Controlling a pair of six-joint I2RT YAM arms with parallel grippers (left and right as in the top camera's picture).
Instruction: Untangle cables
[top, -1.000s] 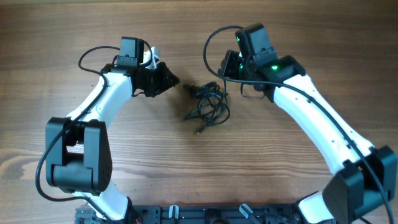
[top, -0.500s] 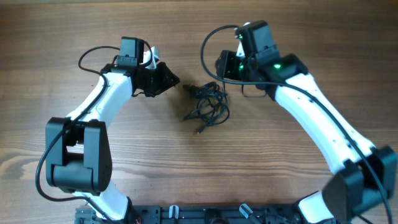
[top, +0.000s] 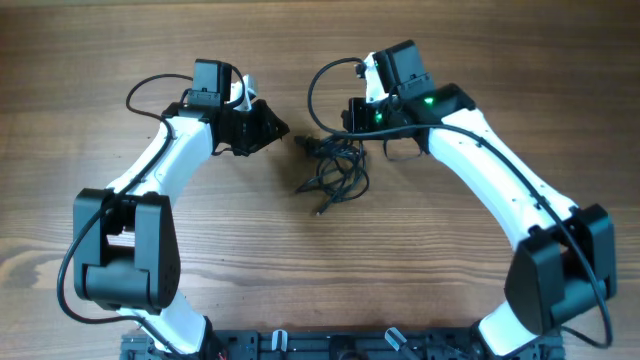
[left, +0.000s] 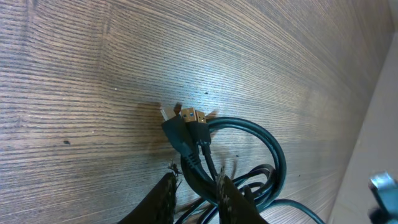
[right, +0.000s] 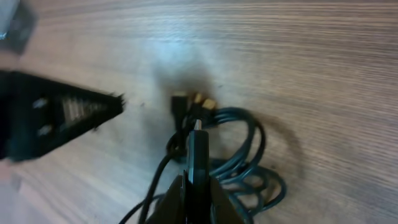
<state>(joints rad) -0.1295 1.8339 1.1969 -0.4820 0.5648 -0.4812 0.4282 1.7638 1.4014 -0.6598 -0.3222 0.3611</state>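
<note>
Seen from overhead, the left gripper (top: 282, 128) sits at 10 o'clock of the cables (top: 335, 168), pointing toward them. Its fingers (left: 163, 198) stand slightly apart. In its own wrist view cords show in the narrow gap, yet the right wrist view has its tip clear of the plugs (left: 189, 117), gripping nothing.

The cables lie on the wooden table (top: 450, 280), near its middle and a little toward 12 o'clock. From above they read as a small black scribble of loose loops, with one free end trailing toward 7 o'clock. The wrist views add what the overhead one cannot: the cords look dark teal-black, and several plug ends are bunched together at the clump's 10 o'clock edge. Their metal tips are gold-coloured, and they point away from the loops, which curl round behind them.

The right gripper (right: 198, 142) hangs at 12 to 1 o'clock of the clump, its fingers pressed together into one thin black point over the cords just behind the plugs. Whether a cord is pinched between them cannot be told. Only the overhead view shows a green light (top: 432, 100) on that arm.
</note>
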